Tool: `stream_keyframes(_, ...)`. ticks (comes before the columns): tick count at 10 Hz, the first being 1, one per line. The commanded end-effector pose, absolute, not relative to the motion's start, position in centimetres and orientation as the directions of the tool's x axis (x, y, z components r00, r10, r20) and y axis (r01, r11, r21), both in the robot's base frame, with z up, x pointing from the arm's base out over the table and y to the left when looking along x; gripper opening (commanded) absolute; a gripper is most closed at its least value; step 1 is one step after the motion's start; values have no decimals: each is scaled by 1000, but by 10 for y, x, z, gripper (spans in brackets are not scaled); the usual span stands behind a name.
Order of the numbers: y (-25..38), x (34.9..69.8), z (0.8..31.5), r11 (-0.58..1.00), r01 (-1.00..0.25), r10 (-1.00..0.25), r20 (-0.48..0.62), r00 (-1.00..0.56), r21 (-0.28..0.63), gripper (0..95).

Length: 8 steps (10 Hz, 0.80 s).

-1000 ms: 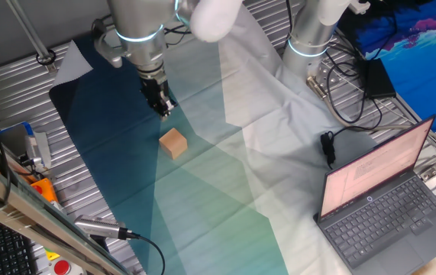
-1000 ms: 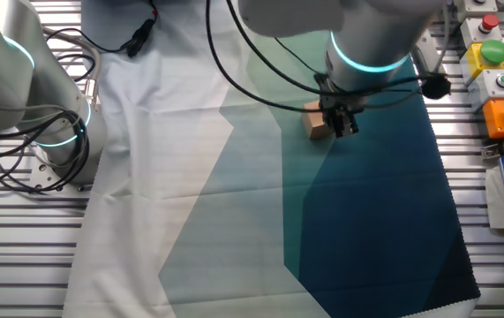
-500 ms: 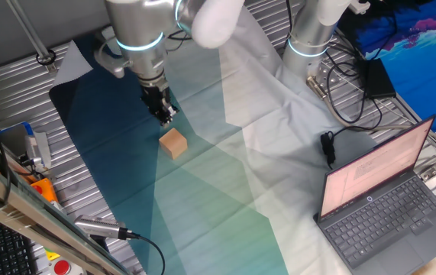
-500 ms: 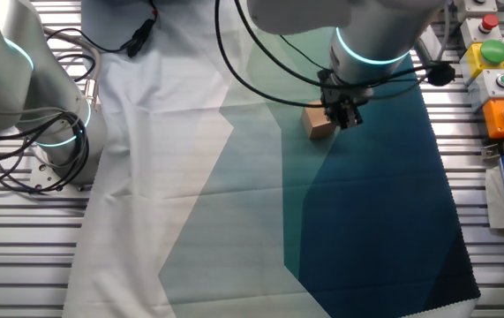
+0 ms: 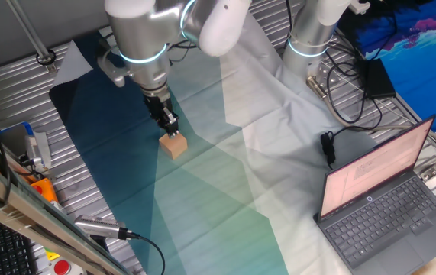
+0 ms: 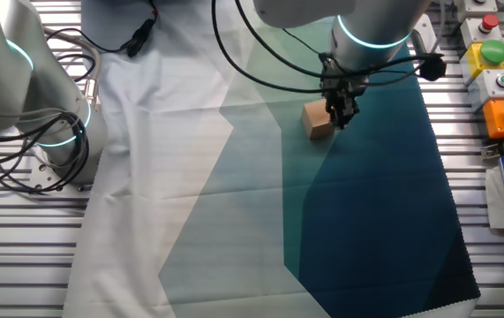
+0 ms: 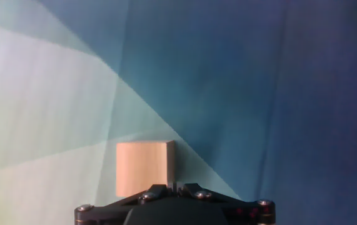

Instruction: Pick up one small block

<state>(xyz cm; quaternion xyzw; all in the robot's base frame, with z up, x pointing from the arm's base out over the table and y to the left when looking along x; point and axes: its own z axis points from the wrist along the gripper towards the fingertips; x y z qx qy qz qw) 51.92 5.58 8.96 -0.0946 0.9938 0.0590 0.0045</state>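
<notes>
The small block is a plain light-tan wooden cube lying on the teal part of the cloth. It also shows in the other fixed view and in the hand view. My gripper hangs just above the block's far upper edge, with its tips close to it. In the other fixed view the gripper is at the block's right side. In the hand view the gripper has its two fingers pressed together with nothing between them; the block lies just beyond and slightly left of the tips.
A cloth in white, pale green and dark blue covers the table. An open laptop stands at the right. A second robot base with cables is behind. Button boxes and tools line the table edge.
My gripper has moved down and toward the block, from a little behind it to right at its top edge. The block has not moved.
</notes>
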Motion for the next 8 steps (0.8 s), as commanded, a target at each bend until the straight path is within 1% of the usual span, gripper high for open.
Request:
stream_keyframes(1,55,519,82,974,-198,-196,-27,-980,111,950)
stream_keyframes(8,61,509,51,974,-198,-195,-36,-980,108,950)
